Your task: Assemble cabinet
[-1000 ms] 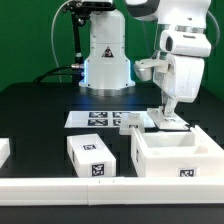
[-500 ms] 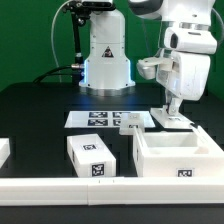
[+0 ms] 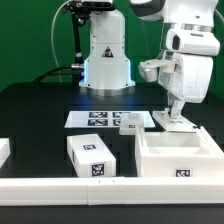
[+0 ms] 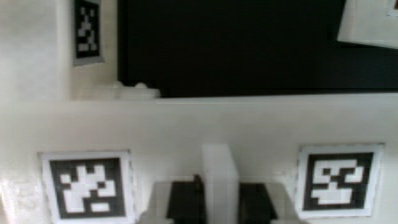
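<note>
The cabinet [image 3: 180,158] is a large white open box with a tag on its front, at the exterior view's right. My gripper [image 3: 172,113] holds a separate white tagged panel just behind it, with the arm upright above it. In the wrist view the held panel fills the lower part of the frame with a tag on either side. My gripper [image 4: 217,197] has its dark fingers [image 4: 178,203] pressed on both sides of a thin white ridge of the panel, so it is shut on that panel.
A small white tagged block [image 3: 92,156] lies left of the cabinet. The marker board [image 3: 100,118] lies behind it, with a small white part [image 3: 130,124] at its right end. A white rail [image 3: 60,190] runs along the front. The robot base [image 3: 106,60] stands at the back.
My gripper and the cabinet have shifted a little toward the exterior view's right. The small block and the marker board have not moved.
</note>
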Robot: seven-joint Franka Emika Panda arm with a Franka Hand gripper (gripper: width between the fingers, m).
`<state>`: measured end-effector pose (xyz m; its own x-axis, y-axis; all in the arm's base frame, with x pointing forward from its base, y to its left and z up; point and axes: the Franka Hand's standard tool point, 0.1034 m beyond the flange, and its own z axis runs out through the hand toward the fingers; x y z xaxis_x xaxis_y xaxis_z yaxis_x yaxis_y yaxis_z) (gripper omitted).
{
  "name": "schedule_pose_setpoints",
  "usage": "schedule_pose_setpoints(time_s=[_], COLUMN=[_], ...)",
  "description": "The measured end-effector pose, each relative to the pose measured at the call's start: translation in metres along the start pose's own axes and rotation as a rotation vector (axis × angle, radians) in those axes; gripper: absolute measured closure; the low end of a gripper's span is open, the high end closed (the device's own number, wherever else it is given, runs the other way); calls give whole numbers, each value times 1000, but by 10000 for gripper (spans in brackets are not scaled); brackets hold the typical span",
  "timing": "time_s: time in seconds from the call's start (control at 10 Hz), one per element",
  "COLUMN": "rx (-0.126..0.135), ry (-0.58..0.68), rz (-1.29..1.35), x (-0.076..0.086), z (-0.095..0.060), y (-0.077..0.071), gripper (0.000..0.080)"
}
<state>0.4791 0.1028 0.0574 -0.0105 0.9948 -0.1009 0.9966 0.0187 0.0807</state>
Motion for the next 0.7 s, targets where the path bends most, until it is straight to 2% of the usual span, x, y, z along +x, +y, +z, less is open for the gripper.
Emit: schedule_pose_setpoints(time_s=[0.3, 0.7], rx=[8, 14], ry=[-1, 0], rz=[-2, 39], x=[-1, 11], z=[1, 1], y=[-7, -14], gripper=[735, 735])
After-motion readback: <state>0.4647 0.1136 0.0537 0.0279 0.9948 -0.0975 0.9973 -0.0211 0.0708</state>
